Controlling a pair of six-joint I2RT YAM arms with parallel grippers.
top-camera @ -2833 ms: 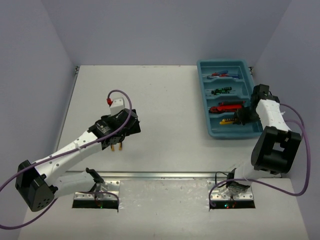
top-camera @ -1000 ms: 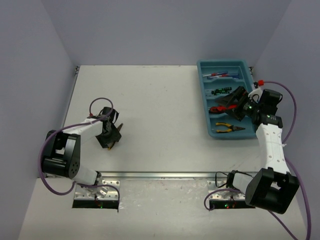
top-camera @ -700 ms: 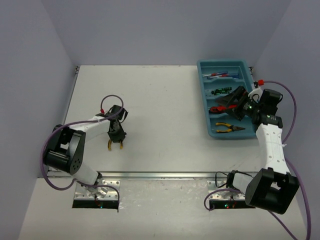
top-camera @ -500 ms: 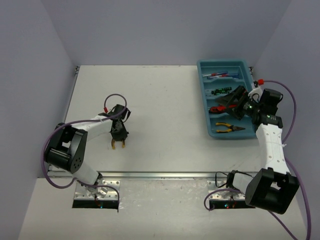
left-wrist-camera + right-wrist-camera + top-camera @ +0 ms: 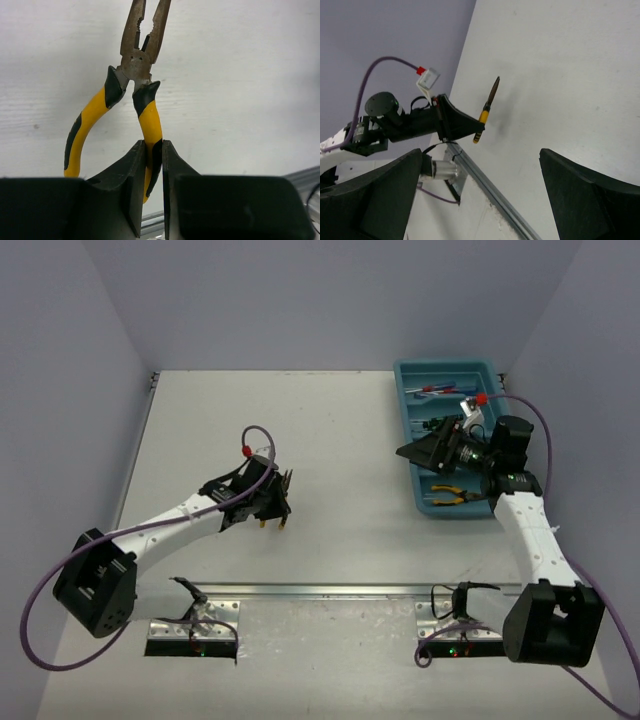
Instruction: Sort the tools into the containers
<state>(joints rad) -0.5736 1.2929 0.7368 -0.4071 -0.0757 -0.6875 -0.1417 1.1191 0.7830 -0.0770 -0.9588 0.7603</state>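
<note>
My left gripper [image 5: 274, 502] is shut on one handle of yellow-and-black pliers [image 5: 286, 483] and holds them above the table, left of centre. In the left wrist view the pliers [image 5: 136, 59] point away, their right handle pinched between my fingers [image 5: 134, 165]. The teal tray [image 5: 446, 366] stands at the far right. It holds blue screwdrivers [image 5: 441, 390], a black-green screwdriver [image 5: 437, 424] and yellow pliers [image 5: 456, 497]. My right gripper [image 5: 418, 445] is wide open and empty over the tray's left edge, facing left. Its view shows the held pliers [image 5: 486, 107].
The right arm hides part of the tray's middle compartments. A metal rail [image 5: 330, 590] runs along the table's near edge. Purple cables [image 5: 250, 435] loop off both wrists.
My left arm has stretched right toward the table's centre, carrying the pliers. My right gripper has swung left from over the tray's middle to its left edge.
</note>
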